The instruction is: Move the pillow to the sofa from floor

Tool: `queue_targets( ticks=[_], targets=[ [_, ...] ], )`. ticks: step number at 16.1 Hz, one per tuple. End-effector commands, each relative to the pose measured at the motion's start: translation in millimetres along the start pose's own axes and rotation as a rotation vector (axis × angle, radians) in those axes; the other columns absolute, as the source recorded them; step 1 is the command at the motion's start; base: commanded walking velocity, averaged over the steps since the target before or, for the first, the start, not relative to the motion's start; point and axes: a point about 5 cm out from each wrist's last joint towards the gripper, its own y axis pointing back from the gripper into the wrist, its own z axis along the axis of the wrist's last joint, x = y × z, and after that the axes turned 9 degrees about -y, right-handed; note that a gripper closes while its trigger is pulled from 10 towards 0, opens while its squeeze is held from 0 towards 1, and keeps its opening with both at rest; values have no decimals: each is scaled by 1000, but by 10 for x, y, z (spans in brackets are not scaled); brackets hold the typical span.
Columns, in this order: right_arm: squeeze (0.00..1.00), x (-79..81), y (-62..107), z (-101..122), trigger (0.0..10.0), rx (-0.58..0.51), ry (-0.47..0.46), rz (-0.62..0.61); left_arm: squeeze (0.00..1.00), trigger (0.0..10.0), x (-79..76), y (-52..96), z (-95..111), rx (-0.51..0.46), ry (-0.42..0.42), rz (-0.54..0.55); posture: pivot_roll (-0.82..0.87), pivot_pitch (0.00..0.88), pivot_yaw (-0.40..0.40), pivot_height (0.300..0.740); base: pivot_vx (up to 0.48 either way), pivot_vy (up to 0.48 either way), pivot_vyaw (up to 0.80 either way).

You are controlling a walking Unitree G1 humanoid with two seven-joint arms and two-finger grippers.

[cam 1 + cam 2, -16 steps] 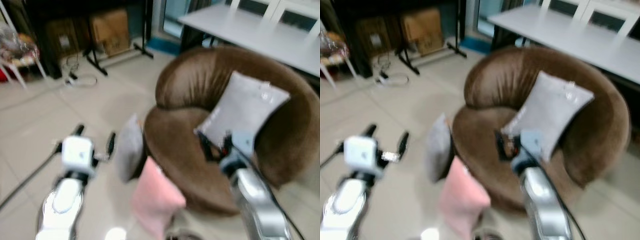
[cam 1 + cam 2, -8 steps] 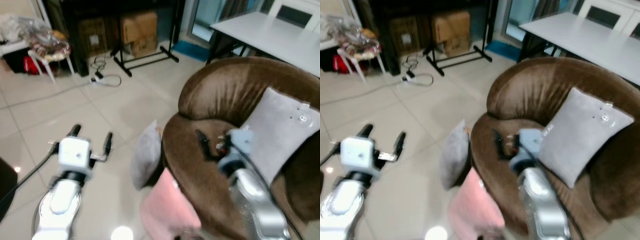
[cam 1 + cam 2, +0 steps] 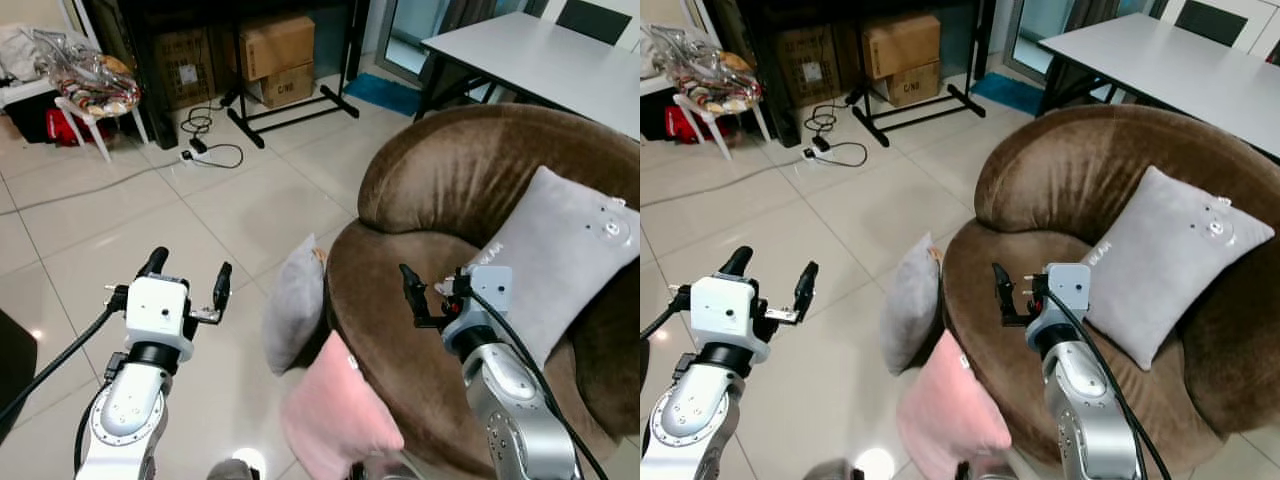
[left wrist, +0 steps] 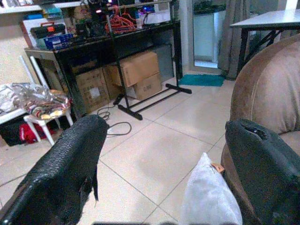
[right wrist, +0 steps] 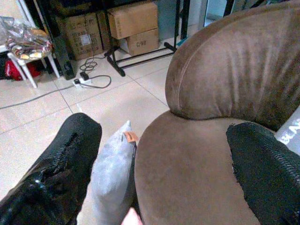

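A grey pillow stands on edge on the tiled floor, leaning against the front of the round brown sofa. A pink pillow lies on the floor just in front of it, also against the sofa. Another grey pillow rests on the sofa seat against the backrest. My left gripper hovers open over the floor, left of the floor grey pillow. My right gripper is open above the sofa seat, with the grey pillow below and to its left. Neither holds anything.
A white table stands behind the sofa. Cardboard boxes and a black rack base sit at the back, with a cable and power strip on the floor. A white stool with bags is at far left.
The whole view has shifted and sharpened as the camera moved; the sofa now sits further right. Both grippers stay open and hold about the same pose.
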Motion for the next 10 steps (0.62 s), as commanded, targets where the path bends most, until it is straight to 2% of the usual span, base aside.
queue_targets(
  ticks=[1,6,10],
  targets=[
    [0,-46,9,2,10000,6,8,-15,525,10000,-5,14,-18,8,-6,10,40,103,-70,656,0,0,0],
    [0,-37,1,3,10000,4,19,-16,525,10000,-3,11,-18,5,-11,15,39,103,-67,612,0,0,0],
    [0,-42,2,5,10000,4,27,-20,522,10000,-8,6,-15,1,-7,16,37,104,-66,612,0,0,0]
  ],
)
